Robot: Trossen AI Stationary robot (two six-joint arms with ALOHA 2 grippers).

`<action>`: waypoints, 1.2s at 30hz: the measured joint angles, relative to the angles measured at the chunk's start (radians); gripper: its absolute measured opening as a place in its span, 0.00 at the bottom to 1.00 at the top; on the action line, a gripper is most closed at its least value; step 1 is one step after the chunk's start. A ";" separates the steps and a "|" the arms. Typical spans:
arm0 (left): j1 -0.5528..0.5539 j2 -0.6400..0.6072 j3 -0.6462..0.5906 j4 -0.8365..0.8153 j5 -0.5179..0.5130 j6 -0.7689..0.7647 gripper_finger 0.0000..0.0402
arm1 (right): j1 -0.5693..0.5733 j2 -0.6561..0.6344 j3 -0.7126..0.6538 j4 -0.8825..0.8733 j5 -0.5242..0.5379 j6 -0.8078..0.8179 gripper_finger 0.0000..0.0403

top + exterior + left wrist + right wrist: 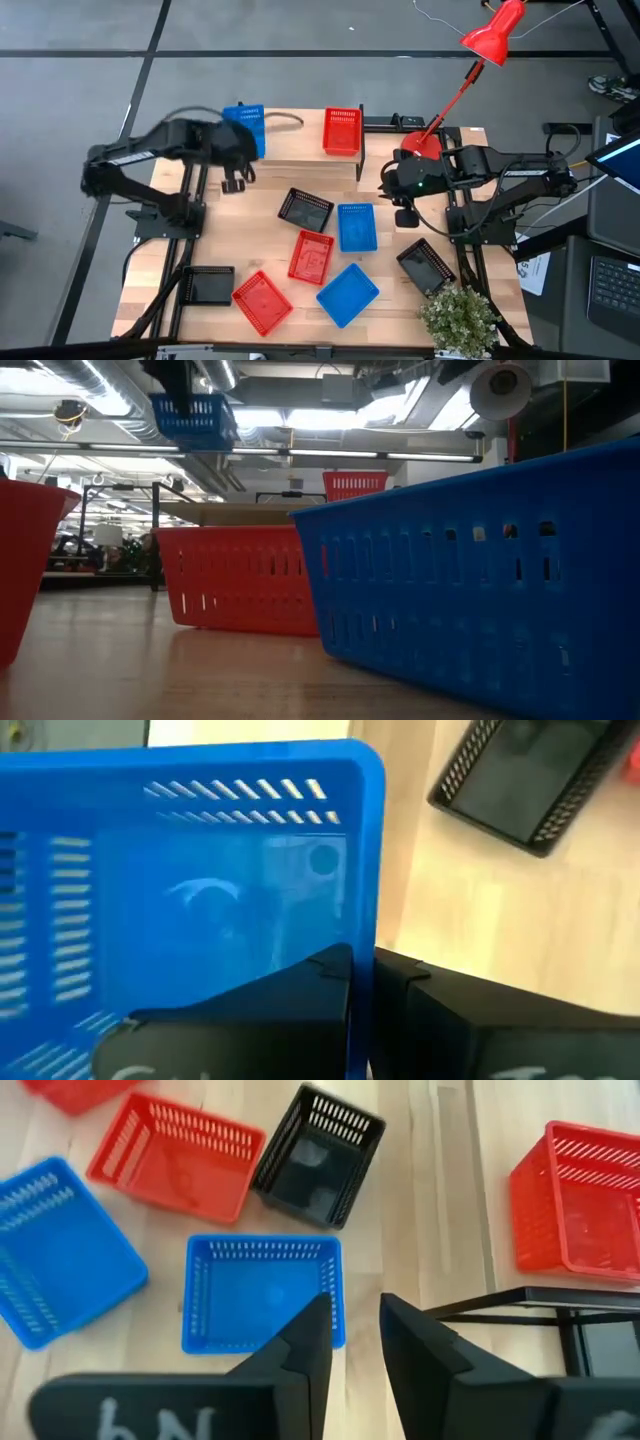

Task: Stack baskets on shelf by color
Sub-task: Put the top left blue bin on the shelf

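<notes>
Left tool (360,980) pinching blue basket (190,890) wall

red desk lamp (492,34) far-right edge | potted plant (459,318) near-right corner | laptop (612,283) off-table right

— Where do the cameras sit?
— One looks straight down on the light wooden tabletop (240,250); another sits at its surface, close against a blue slotted plastic basket (500,570).
— And the wrists?
— Each peers past its own fingers; both the right wrist and overhead views catch the red mesh basket (585,1200) on the shelf.
</notes>
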 joint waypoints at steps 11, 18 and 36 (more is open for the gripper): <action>0.371 -0.024 -0.243 0.264 0.277 0.379 0.00 | -0.001 0.000 0.000 0.102 0.118 0.059 0.22; 0.447 0.028 -0.259 0.326 0.350 0.426 0.00 | -0.001 0.000 0.000 0.118 0.118 0.111 0.22; 0.444 0.092 -0.259 0.319 0.346 0.451 0.10 | -0.001 0.002 0.000 0.117 0.118 0.139 0.22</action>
